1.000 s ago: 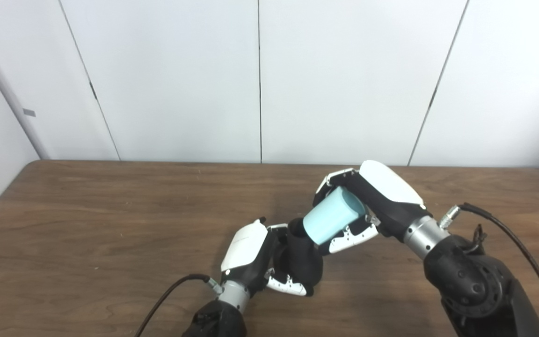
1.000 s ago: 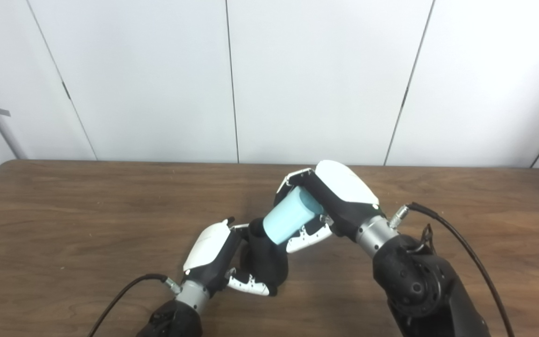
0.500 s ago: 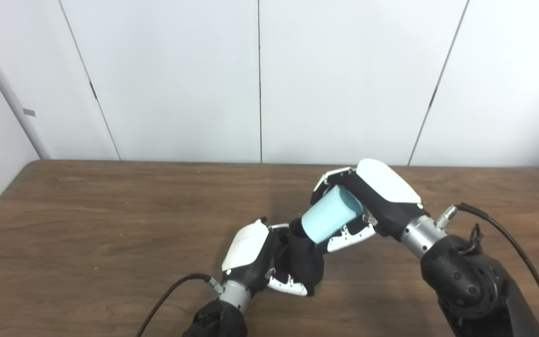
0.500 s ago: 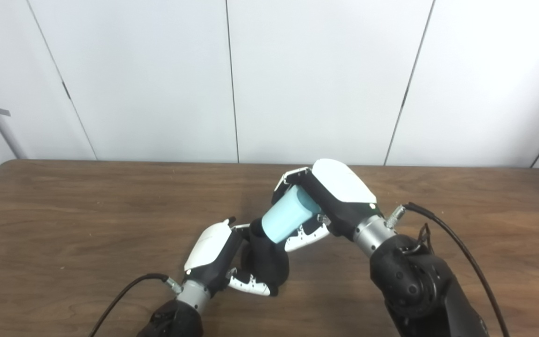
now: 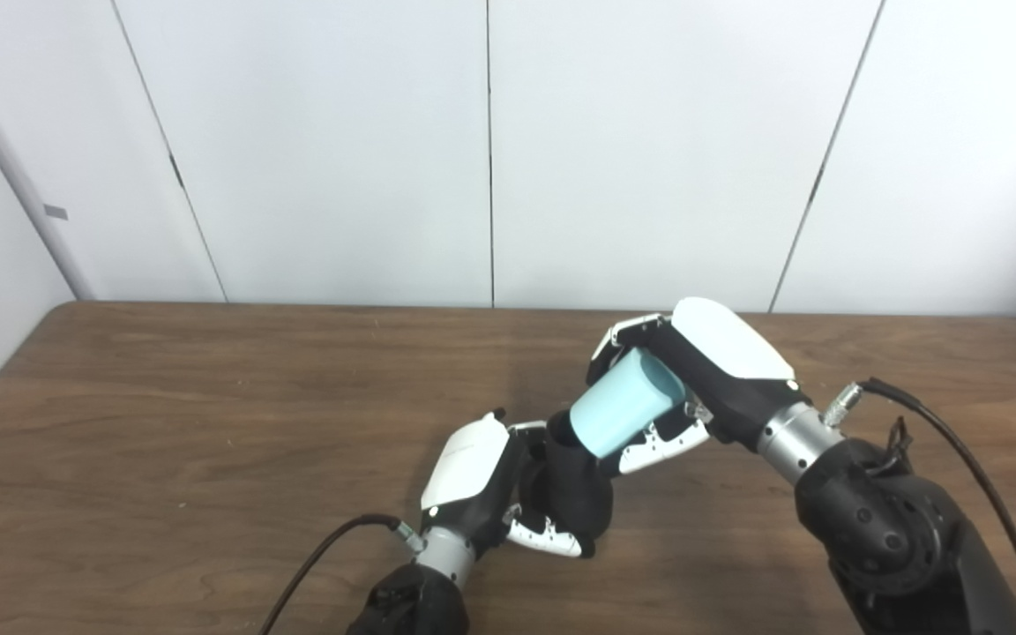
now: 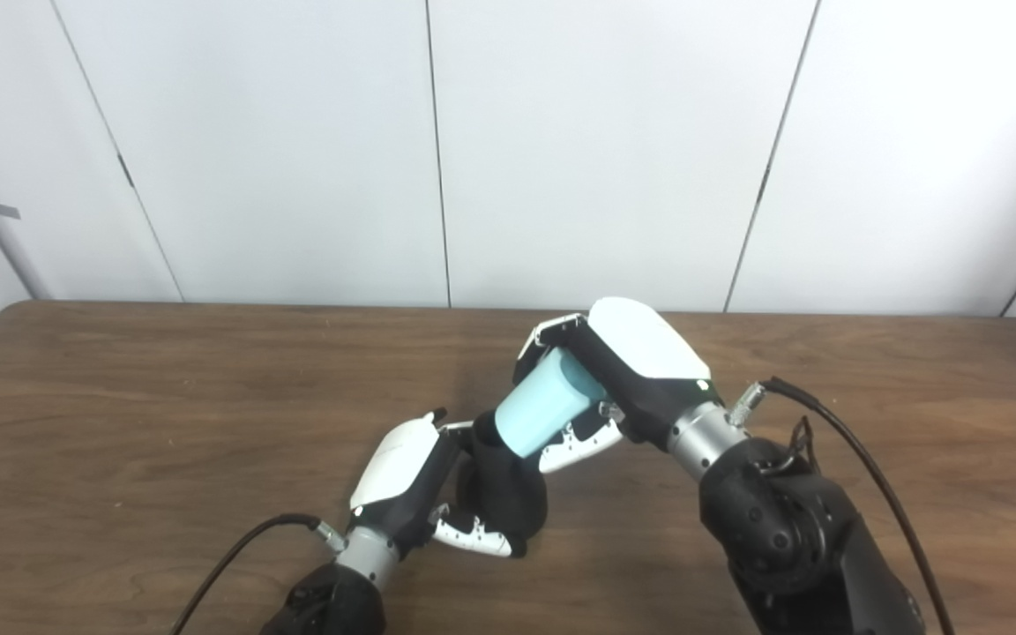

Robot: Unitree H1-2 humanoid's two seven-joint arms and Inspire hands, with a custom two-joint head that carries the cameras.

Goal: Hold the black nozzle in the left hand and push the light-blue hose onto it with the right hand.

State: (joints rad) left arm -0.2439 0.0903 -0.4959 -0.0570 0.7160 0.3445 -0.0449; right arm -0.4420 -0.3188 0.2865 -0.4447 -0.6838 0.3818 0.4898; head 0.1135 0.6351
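My left hand (image 5: 490, 485) is shut on the black nozzle (image 5: 574, 494), holding it upright just above the brown table (image 5: 208, 423), its narrow top pointing up and slightly left. My right hand (image 5: 693, 379) is shut on the light-blue hose (image 5: 618, 406), a short tube tilted down to the left. The hose's lower end sits over the nozzle's top, touching it. The same joint shows in the right eye view, with the hose (image 6: 545, 404) over the nozzle (image 6: 504, 494). How far the nozzle goes inside the hose is hidden.
A black cable (image 5: 958, 450) loops off the right wrist and another cable (image 5: 314, 556) trails from the left wrist. White wall panels (image 5: 490, 150) stand behind the table's far edge.
Both hands have shifted only slightly. The hose still sits on the nozzle's top. Grips are unchanged.
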